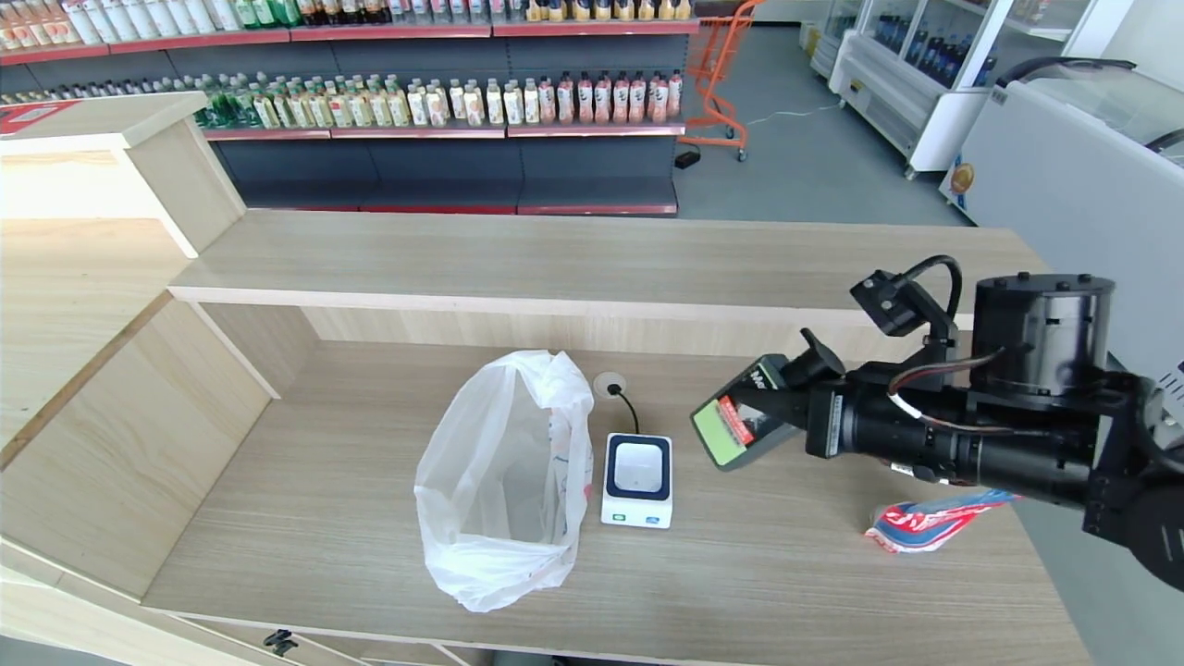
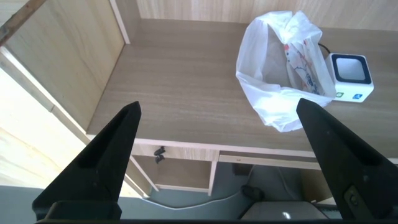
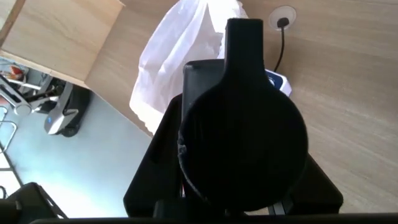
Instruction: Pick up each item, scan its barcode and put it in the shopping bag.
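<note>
Counter (image 1: pixel 740 573): matt wood-grain laminate. Shopping bag (image 1: pixel 499 490): thin transl. plastic, crinkled. Scanner (image 1: pixel 636 481): smooth wht plastic w/ glossy window. Box (image 1: pixel 735 424): glossy card.

The dark box (image 1: pixel 745 421) bears white letters and a red label, and the flat packet (image 1: pixel 930 523) bears red-and-blue print; none is readable.

Light wood-grain counter (image 1: pixel 740 573) lay in front of me. Directly on it I logged:
- White plastic shopping bag (image 1: pixel 504 481), upright, mouth open, near centre.
- Scanner (image 1: pixel 637 479), white with a dark-framed window, just beside the bag at its 3 o'clock.
- Black cable (image 1: pixel 629 412) running from the scanner toward 11 o'clock into a round grommet (image 1: pixel 610 384).
- Red, white and blue packet (image 1: pixel 930 523), lying flat at the scanner's 3 to 4 o'clock, well apart, by the counter's edge and partly hidden from me.
</note>
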You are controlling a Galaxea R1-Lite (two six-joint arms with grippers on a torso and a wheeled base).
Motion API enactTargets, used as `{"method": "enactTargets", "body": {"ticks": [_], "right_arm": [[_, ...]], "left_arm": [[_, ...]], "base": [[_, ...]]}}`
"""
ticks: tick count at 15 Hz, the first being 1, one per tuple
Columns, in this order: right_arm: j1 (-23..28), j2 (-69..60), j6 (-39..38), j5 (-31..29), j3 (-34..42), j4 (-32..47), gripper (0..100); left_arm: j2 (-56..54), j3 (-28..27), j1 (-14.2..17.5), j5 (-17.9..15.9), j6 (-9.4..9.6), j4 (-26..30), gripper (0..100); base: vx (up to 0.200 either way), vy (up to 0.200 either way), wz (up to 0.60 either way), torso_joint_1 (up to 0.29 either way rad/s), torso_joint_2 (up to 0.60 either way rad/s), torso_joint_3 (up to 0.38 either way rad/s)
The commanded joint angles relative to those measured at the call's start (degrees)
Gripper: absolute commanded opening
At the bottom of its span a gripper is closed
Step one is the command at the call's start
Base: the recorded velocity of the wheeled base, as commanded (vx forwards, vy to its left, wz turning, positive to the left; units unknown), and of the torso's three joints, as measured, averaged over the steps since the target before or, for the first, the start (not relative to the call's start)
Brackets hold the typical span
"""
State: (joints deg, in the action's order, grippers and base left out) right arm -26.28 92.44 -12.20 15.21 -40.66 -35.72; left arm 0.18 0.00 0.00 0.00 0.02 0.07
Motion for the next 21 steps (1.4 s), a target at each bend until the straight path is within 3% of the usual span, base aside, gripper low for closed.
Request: {"method": "enactTargets", "body": {"ticks": [1, 6, 8, 11, 15, 17, 21], "right_arm": [[0.3, -8.7, 1.0, 0.3, 6.0, 0.4, 0], [0.4, -10.6, 0.8, 0.3, 7.1, 0.5, 0], [0.4, -10.4, 0.3, 0.5, 7.1, 0.5, 0], [0.4, -6.9, -6.2, 1.0, 6.2, 0.7, 0], [0.4, 3.4, -6.2, 0.6, 3.0, 0.6, 0], [0.1, 8.0, -4.7, 0.3, 1.0, 0.6, 0], [-0.6, 17.8, 6.7, -4.3, -2.0, 0.2, 0]], "left_arm": [[-0.2, 0.0, 0.0, 0.0, -0.02, -0.1, 100], [-0.2, 0.0, 0.0, 0.0, 0.06, -0.1, 100], [-0.1, 0.0, 0.0, 0.0, -0.11, -0.1, 100], [-0.2, 0.0, 0.0, 0.0, 0.06, -0.1, 100], [-0.1, 0.0, 0.0, 0.0, -0.02, -0.1, 100], [-0.2, 0.0, 0.0, 0.0, -0.02, 0.0, 100], [-0.2, 0.0, 0.0, 0.0, -0.02, -0.1, 100]], "base": [[0.0, 0.0, 0.0, 0.0, 0.0, 0.0], [0.0, 0.0, 0.0, 0.0, 0.0, 0.0], [0.0, 0.2, 0.0, 0.0, 0.0, 0.002], [0.0, 0.2, 0.0, 0.002, 0.0, 0.007], [0.0, 0.2, 0.0, -0.005, 0.0, 0.007], [0.0, 0.0, 0.0, 0.0, 0.0, 0.0], [0.0, 0.0, 0.0, 0.0, 0.0, 0.0]]}}
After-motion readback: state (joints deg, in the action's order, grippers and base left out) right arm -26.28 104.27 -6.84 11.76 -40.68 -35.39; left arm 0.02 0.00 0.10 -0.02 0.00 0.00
